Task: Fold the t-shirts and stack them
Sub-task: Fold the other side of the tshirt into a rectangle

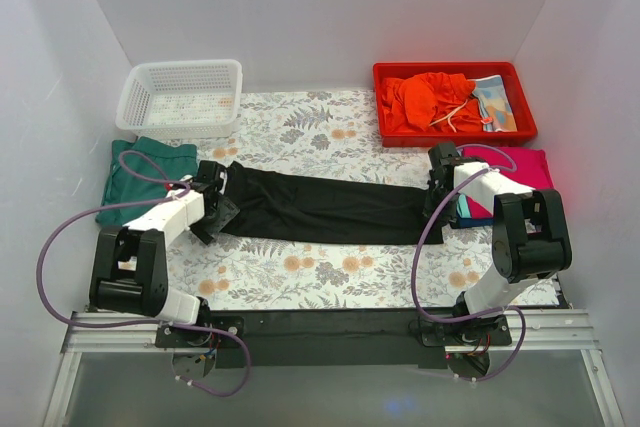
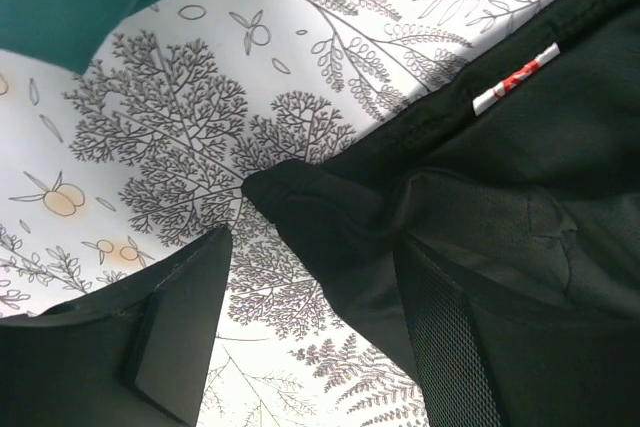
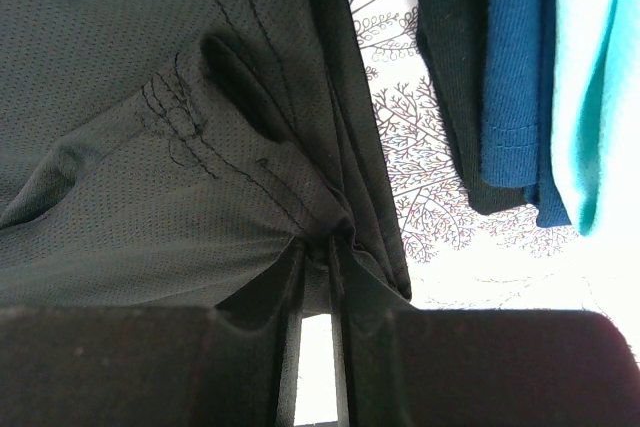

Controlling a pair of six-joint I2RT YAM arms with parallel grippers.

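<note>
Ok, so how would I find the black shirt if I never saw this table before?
Look at the flower-patterned table covering; stretched across its middle lies the long black cloth t-shirt, one end pinched in the right gripper. The folded dark-green shirt and the magenta-topped folded pile sit at the sides, but this one is all black and spread out in a strip.
</note>
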